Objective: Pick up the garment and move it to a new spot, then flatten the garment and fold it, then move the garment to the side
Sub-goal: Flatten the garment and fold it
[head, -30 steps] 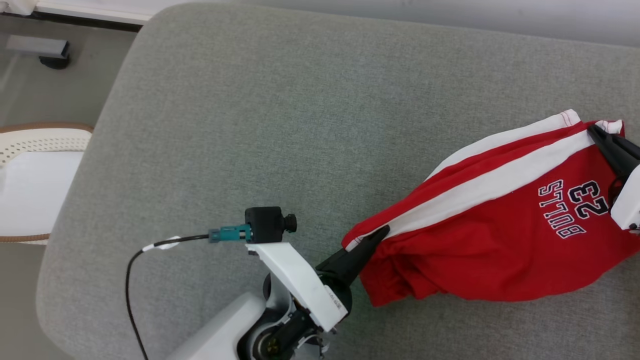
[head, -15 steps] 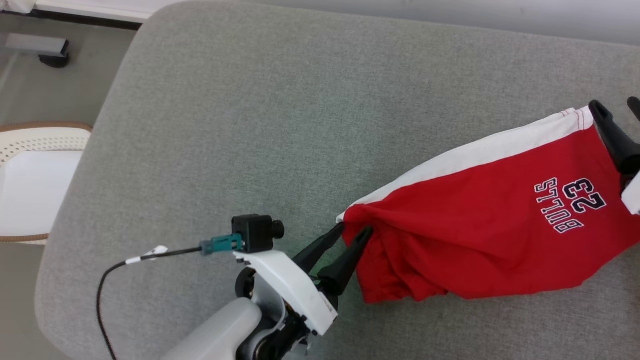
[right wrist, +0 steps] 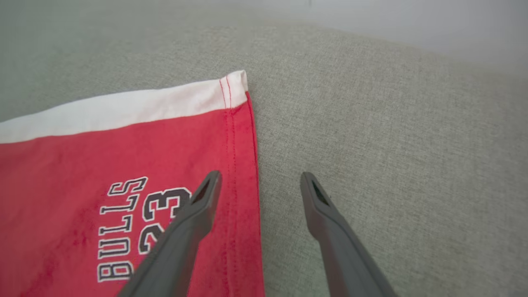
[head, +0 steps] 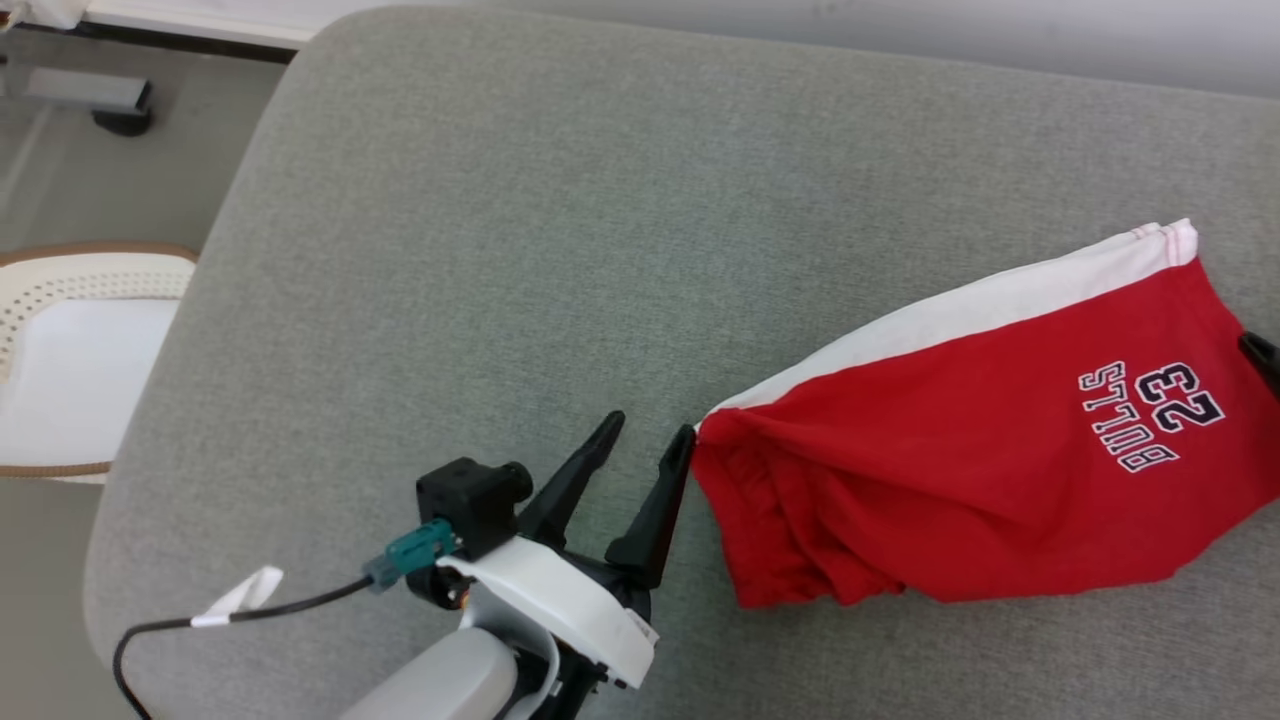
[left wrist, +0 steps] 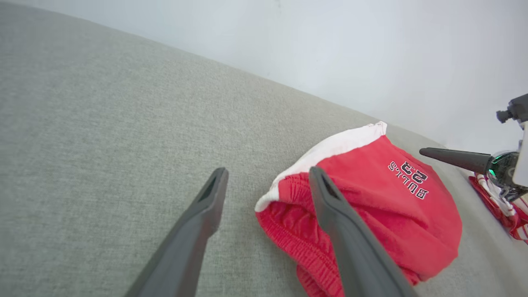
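Garment (head: 980,450): one pair of red shorts, lying spread but rumpled on the right part of the grey fabric surface (head: 600,250) and reaching the head view's right edge; one white band (head: 960,310) along its far side; one print (head: 1150,415), "BULLS 23".

Left gripper (head: 649,426): two dark fingers spread wide, holding nothing; one fingertip just at the corner of the gathered waistband (head: 740,500), the other over bare surface.

Right gripper (right wrist: 260,176), right wrist view: two fingers wide apart, nothing between them; one lies over the stitched hem (right wrist: 243,136) of the garment (right wrist: 82,165), the other over bare surface (right wrist: 392,123); whether either touches cannot be told.

Left wrist view: the garment (left wrist: 396,206) with its ribbed waistband (left wrist: 284,235) nearest the camera; left gripper (left wrist: 268,171) open and empty; this view adds one finger (left wrist: 453,157) of the right gripper pointing in from the right near the garment's far end, one striped red-and-white cloth (left wrist: 501,202) at the picture's right edge, and a pale wall (left wrist: 330,49) behind the surface.

Head view adds one dark fingertip (head: 1258,352) of the right gripper at the hem side; at left, one white perforated seat (head: 80,290) on the floor (head: 100,180); one black cable (head: 300,601) at the left wrist.
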Robot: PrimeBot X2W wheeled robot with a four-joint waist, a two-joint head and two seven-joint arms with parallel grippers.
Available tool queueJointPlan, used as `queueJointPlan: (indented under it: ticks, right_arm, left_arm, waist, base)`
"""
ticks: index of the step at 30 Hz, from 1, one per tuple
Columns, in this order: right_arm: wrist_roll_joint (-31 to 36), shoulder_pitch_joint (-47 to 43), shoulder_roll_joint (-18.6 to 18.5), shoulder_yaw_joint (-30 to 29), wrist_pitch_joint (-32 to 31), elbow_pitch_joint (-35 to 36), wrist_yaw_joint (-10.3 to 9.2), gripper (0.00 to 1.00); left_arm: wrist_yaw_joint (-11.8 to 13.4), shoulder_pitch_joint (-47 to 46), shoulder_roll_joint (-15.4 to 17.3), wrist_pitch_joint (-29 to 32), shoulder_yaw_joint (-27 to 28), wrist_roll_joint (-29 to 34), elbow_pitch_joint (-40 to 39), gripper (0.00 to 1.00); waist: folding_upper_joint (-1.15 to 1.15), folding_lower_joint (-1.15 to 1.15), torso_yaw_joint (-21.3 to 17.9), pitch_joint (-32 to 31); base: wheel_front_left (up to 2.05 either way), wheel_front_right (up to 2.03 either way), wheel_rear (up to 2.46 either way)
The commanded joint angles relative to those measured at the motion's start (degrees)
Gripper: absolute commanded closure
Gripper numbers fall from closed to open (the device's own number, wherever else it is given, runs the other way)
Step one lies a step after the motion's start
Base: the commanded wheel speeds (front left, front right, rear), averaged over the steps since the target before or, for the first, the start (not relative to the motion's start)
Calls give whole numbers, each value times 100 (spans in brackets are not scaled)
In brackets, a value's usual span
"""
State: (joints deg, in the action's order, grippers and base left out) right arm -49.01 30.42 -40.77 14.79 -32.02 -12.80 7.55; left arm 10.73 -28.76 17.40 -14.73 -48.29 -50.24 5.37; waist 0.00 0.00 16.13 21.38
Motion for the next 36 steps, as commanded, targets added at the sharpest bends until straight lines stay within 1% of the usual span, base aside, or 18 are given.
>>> queueJointPlan:
  ticks: [1, 3, 5, 10, 14, 17, 18, 19, 20, 21, 24, 27, 33, 36]
  right_arm:
    - [-11, -20, -45, -3, -17, -3, -14, 0]
    - [-25, -5, -64, -41, -106, -99, -14, 0]
    - [-60, 27, -24, -117, -201, -188, -14, 0]
    - [-200, 52, 140, -138, -480, -337, -14, 0]
    - [-265, 11, 322, 16, -781, -349, -6, 0]
    - [-293, 0, 410, 170, -951, -340, 1, 0]
    - [-319, -9, 444, 225, -1011, -329, 4, 12]
    - [-343, -21, 472, 277, -1087, -316, 9, 58]
    - [-361, -20, 494, 310, -1128, -296, 12, 86]
    - [-380, -18, 505, 328, -1158, -285, 12, 100]
    - [-382, -1, 535, 256, -1093, -361, 6, 100]
    - [-417, -8, 567, 71, -935, -459, -10, 100]
    - [-512, -68, 731, -272, -624, -642, -17, 100]
    - [-592, -149, 751, -479, -471, -720, -16, 100]
  left_arm:
    - [15, 81, -12, -22, 35, 144, -32, 0]
    - [27, 131, -75, -47, 205, 484, -126, 0]
    - [-17, 298, -276, -43, 518, 749, -276, 0]
    - [-341, 719, -687, -40, 1233, 1505, -506, 0]
    - [-636, 1040, -987, -40, 1651, 2057, -509, 0]
    - [-872, 1173, -1142, -41, 1858, 2439, -475, 0]
    - [-932, 1240, -1186, -41, 1913, 2525, -447, 0]
    - [-992, 1297, -1229, -41, 1977, 2621, -433, 0]
    - [-1047, 1341, -1266, -41, 2044, 2694, -419, 0]
    - [-1110, 1385, -1302, -41, 2090, 2754, -395, 0]
    - [-1244, 1502, -1375, -41, 2220, 2924, -325, 0]
    - [-1318, 1617, -1410, -40, 2368, 3029, -264, 0]
    - [-1459, 1875, -1435, -39, 2565, 3180, -77, 0]
    - [-1523, 2001, -1432, -39, 2625, 3312, -20, 0]
  waist:
    - [0, 0, 51, 37]
    - [0, 0, 123, 73]
    - [0, 0, 204, 115]
    - [0, 0, 376, 183]
    - [0, 0, 448, 220]
    - [0, 0, 479, 238]
    - [0, 0, 481, 237]
    - [0, 0, 477, 234]
    - [0, 0, 467, 234]
    - [0, 0, 448, 228]
    - [0, 0, 352, 179]
    - [0, 0, 197, 89]
    - [0, 0, -304, -190]
    - [0, 0, -521, -323]
  base:
    - [0, 0, 0]
    - [0, 0, 0]
    - [0, 0, 0]
    - [0, 0, 0]
    - [0, 0, 0]
    - [0, 0, 0]
    - [0, 0, 0]
    - [0, 0, 0]
    - [0, 0, 0]
    - [0, 0, 0]
    - [0, 0, 0]
    - [0, 0, 0]
    - [0, 0, 0]
    - [0, 0, 0]
